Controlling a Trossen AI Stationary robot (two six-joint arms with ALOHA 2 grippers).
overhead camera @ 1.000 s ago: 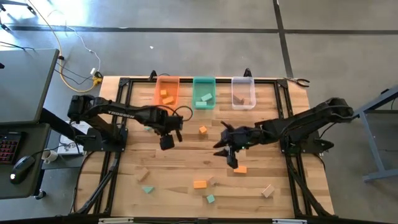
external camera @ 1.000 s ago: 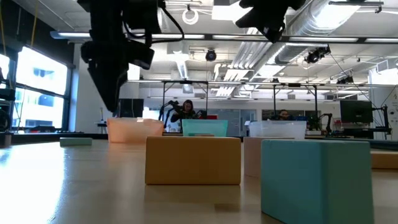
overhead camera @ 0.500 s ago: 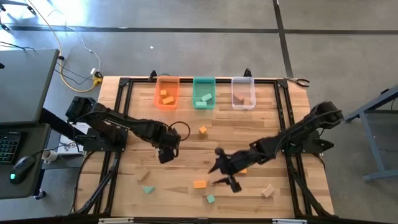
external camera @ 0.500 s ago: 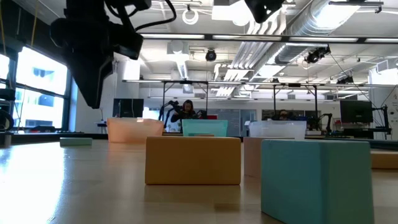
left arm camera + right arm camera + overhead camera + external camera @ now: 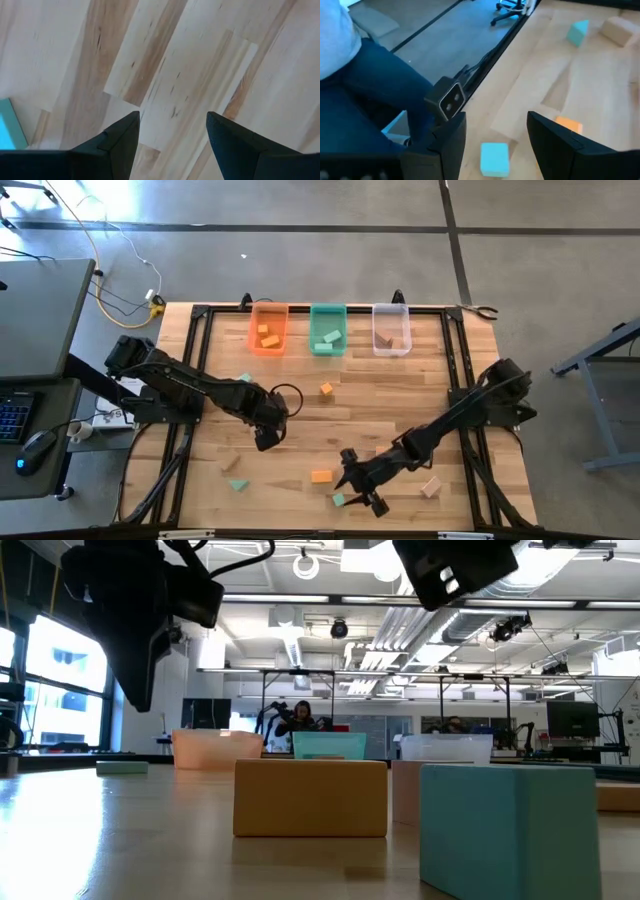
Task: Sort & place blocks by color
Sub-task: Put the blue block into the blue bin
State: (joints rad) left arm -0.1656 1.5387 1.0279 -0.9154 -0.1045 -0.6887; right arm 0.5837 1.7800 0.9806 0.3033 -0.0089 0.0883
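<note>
1. Table [image 5: 300, 420]: pale wood, streaky plank grain, black frame.
2. Bins: orange bin [image 5: 267, 329], green bin [image 5: 327, 329], clear bin [image 5: 391, 329].
3. Loose blocks: orange block [image 5: 321, 476], teal block [image 5: 339, 500], pale wood block [image 5: 431, 486].
4. Arms: both black.
5. Floor [image 5: 300, 250]: grey, dark seams.
6. Cable [image 5: 105, 260]: yellow.
7. Person's trousers [image 5: 365, 95]: dark blue.

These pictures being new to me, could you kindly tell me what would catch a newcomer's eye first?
First, the two dark arms over the wooden table: the right gripper hangs open above a teal block near the front edge, with an orange block close by, while the left gripper, also open, is over bare wood left of centre. Next, the orange bin, green bin and clear bin lined along the far edge, each already holding blocks.
</note>
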